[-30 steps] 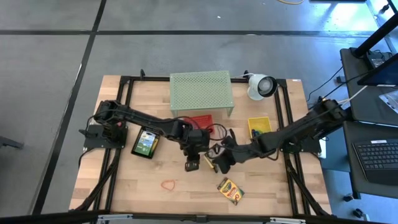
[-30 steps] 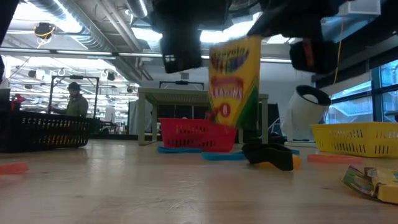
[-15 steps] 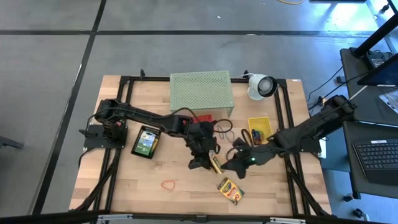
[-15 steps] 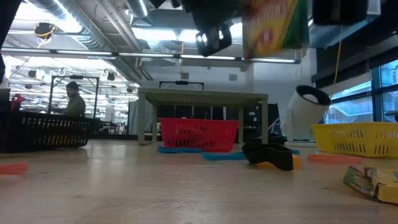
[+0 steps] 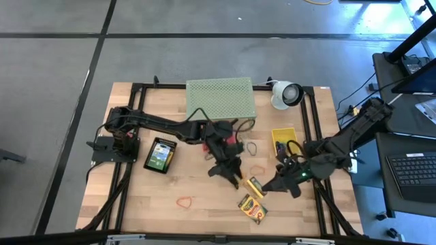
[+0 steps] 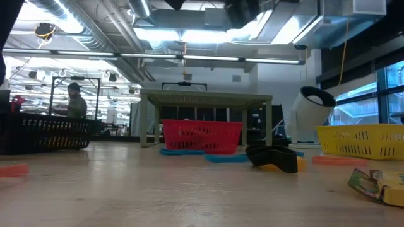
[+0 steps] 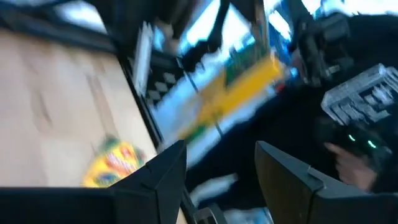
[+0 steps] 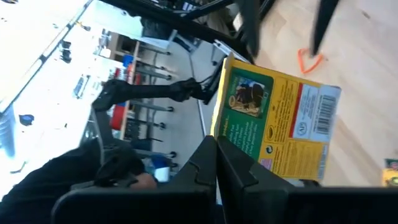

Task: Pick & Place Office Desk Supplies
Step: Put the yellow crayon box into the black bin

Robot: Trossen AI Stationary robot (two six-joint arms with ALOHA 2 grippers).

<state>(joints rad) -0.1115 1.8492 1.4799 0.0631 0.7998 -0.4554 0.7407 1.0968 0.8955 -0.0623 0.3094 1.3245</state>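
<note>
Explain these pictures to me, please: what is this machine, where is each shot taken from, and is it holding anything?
It is a robot with two dark arms at a wooden table, each ending in a two-finger gripper. One picture looks straight down, one looks level across the tabletop, and two come from cameras on the wrists. The right gripper is shut on a yellow-and-green crayon box. The left gripper is open beside it and holds nothing. On the table lie another crayon box, a red rubber band, a yellow basket, a red basket, a green mesh stand and a white lamp-like device.
</note>
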